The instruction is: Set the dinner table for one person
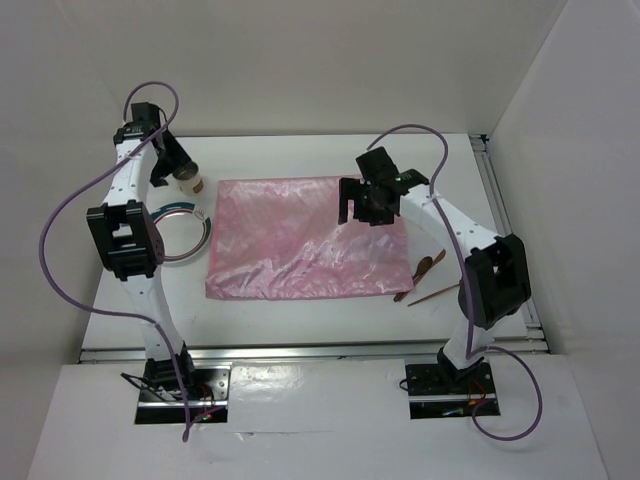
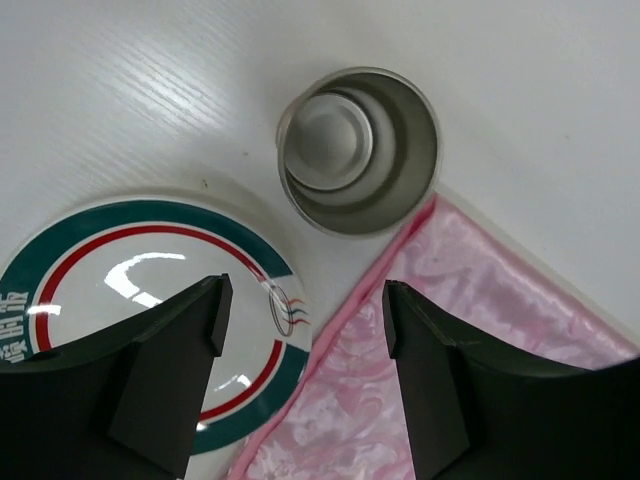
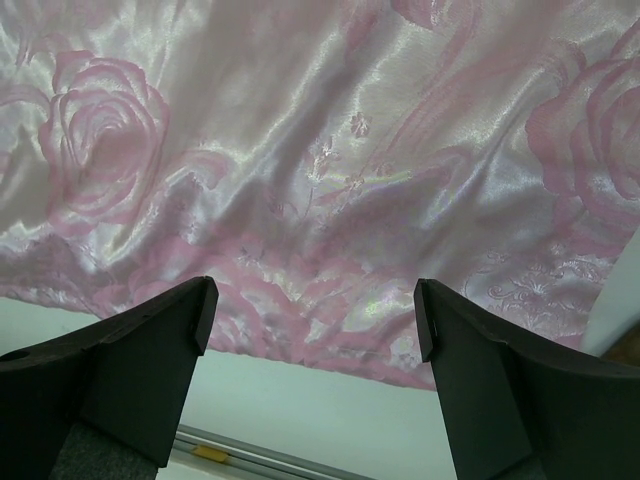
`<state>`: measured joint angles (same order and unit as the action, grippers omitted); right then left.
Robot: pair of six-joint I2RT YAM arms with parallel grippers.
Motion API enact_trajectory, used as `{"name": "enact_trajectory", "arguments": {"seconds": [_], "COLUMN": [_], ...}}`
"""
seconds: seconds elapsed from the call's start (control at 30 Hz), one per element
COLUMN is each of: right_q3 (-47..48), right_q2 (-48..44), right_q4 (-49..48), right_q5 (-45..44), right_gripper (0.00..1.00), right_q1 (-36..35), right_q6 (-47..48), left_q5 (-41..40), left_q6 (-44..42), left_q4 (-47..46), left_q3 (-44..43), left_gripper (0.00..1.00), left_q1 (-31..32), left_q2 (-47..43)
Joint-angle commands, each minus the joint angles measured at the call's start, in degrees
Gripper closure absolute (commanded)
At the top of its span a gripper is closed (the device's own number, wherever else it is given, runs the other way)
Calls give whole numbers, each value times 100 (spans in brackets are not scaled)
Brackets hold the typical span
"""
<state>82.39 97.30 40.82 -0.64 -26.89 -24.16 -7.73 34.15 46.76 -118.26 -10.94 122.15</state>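
Desk: the flat white rectangular desk [image 1: 300,322] lay beneath both arms, carrying everything.
Cloth: a shiny pink rectangular cloth [image 1: 300,235] was spread at mid-desk.
Plate: a round teal-rimmed plate [image 2: 130,290] sat just beside the cloth's left edge.
Left hand [image 2: 300,320]: open, empty, over the plate's rim; the nearer one.
Right hand [image 3: 310,320]: open, empty, over the cloth.
Cup: an upright silvery metal cup [image 2: 357,150] stood just ahead of the left hand.

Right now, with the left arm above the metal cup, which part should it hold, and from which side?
Probably the rim, from straight above. The cup stands upright, mouth open, so the left pincer can put one finger inside and one outside the thin wall. Choose the side away from the plate and the pink cloth, which lie close beside it.
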Motion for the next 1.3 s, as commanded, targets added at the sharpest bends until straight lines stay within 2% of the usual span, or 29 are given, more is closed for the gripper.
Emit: {"name": "enact_trajectory", "arguments": {"seconds": [0.0,0.17,0.3,0.33,0.47,0.57,0.6,0.67,0.73,0.8,0.97,1.13,1.2,1.27], "right_q3": [295,409,462,462,514,515,515,515,567,620,620,620,620,620], "right_q2": [79,263,334,334,387,439,439,439,492,553,554,501,501,501], "right_q4": [-39,14,67,67,67,119,119,119,119,119,172,172,172,172], "right_q5": [-59,-59,-6,-6,46,47,47,47,47,47,-6,-6,-6,-6], "right_gripper": [7,7,7,7,7,7,7,7,7,7,7,7,7,7], "right_q1": [88,88,88,88,88,88,88,88,88,88,88,88,88,88], "right_q6": [-27,-27,-27,-27,-27,-27,-27,-27,-27,-27,-27,-80,-80,-80], "left_q5": [-89,-89,-36,42,96,149,201,201,262,263,315,508,509,561], "left_q6": [180,180,180,180,127,75,74,74,13,13,13,-110,-110,-110], "left_q4": [-27,-228,-291,-291,-343,-405,-405,-457,-510,-449,-439,-598,-537,-537], "left_q3": [-337,-409,-645,-646,-699,-699,-699,-699,-768,-891,-901,-839,-892,-831], "left_gripper": [21,23,34,42,55,51,43,36,33,35,57,74,87,96], "left_q1": [-119,-119,-119,-119,-119,-119,-119,-119,-119,-119,-172,-172,-224,-224], "left_q2": [362,678,846,915,969,969,969,1021,1109,1162,1154,978,978,978]}}
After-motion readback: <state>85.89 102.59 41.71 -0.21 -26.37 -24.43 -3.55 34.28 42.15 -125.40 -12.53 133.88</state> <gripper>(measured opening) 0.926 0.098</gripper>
